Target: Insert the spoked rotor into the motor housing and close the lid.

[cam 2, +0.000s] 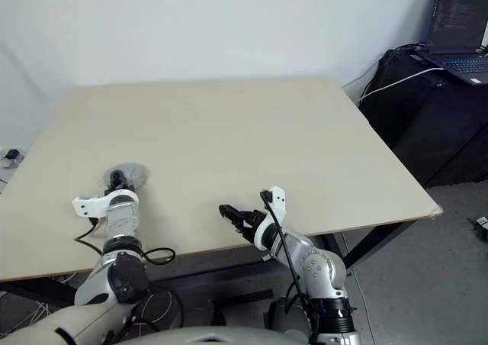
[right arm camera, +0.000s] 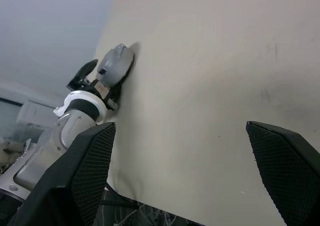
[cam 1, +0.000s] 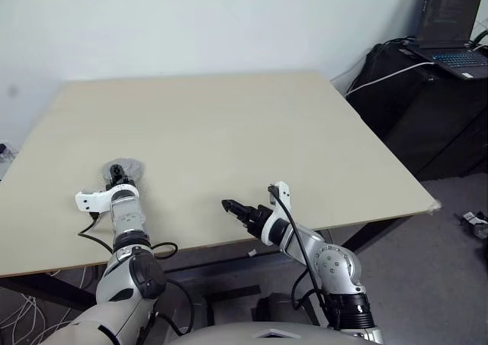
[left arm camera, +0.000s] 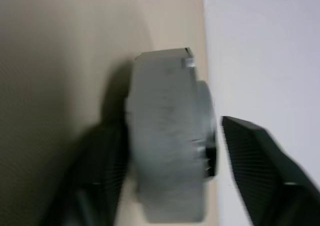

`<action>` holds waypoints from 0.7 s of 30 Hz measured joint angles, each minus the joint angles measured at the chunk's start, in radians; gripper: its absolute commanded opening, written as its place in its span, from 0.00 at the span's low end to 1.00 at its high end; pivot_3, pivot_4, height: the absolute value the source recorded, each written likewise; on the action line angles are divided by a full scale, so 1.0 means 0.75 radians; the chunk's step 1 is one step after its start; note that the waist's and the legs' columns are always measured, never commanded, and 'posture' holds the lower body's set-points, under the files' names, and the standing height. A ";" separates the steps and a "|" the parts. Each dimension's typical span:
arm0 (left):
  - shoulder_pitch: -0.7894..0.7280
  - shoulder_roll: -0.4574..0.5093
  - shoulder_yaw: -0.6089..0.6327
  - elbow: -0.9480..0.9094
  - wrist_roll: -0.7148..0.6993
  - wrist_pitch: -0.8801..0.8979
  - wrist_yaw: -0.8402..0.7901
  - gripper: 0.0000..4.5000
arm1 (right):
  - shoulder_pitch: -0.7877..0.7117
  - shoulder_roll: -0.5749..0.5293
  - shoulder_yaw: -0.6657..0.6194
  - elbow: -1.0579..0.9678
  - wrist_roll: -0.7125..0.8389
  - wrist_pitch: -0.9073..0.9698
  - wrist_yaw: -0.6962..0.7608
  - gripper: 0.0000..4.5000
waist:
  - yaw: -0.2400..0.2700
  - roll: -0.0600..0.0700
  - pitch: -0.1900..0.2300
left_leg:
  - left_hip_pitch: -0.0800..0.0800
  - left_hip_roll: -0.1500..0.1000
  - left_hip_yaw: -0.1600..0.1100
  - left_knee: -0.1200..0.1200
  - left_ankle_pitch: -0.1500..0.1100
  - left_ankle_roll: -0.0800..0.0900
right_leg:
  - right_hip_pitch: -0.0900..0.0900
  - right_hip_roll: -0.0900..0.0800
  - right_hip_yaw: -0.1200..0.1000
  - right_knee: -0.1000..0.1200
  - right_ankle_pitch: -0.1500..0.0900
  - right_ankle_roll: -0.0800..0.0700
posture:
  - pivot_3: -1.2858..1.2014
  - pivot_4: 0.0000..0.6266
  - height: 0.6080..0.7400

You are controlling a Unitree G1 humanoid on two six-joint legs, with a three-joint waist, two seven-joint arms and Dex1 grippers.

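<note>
- A grey, round assembly (cam 1: 126,167) is being seen lying flat on the table (cam 1: 229,131), near its left front corner; the lid (left arm camera: 167,136) is forming its top, a dull silver-grey, faintly streaked face with a stepped rim.
- Whether the rotor and housing are sitting under the lid cannot be told, since the inside is being hidden.
- The left gripper (cam 1: 117,178) is being held low over the tabletop, pointing forward, its forearm stretched out from the front edge.
- Its ribbed black fingers (left arm camera: 260,161) are being kept spread on either side of the assembly; a gap is showing between the one finger and the lid, so the part is lying released, not clamped.
- The right gripper (cam 1: 231,207) is being held near the middle of the front edge, pointing left toward the other arm, well apart from the assembly.
- Its fingers (right arm camera: 285,161) are being held wide apart with nothing between them.
- The table is being shown as a pale beige, matte, smooth board.
</note>
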 measured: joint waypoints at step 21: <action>0.454 -0.269 -0.189 -0.764 0.109 0.215 0.328 0.99 | 0.000 0.020 -0.022 0.001 -0.011 0.010 0.001 1.00 | -0.011 0.014 -0.013 | 0.014 0.009 0.009 -0.001 -0.005 0.001 | 0.008 0.000 0.007 -0.001 -0.001 0.002 | 0.52 0.00 1.00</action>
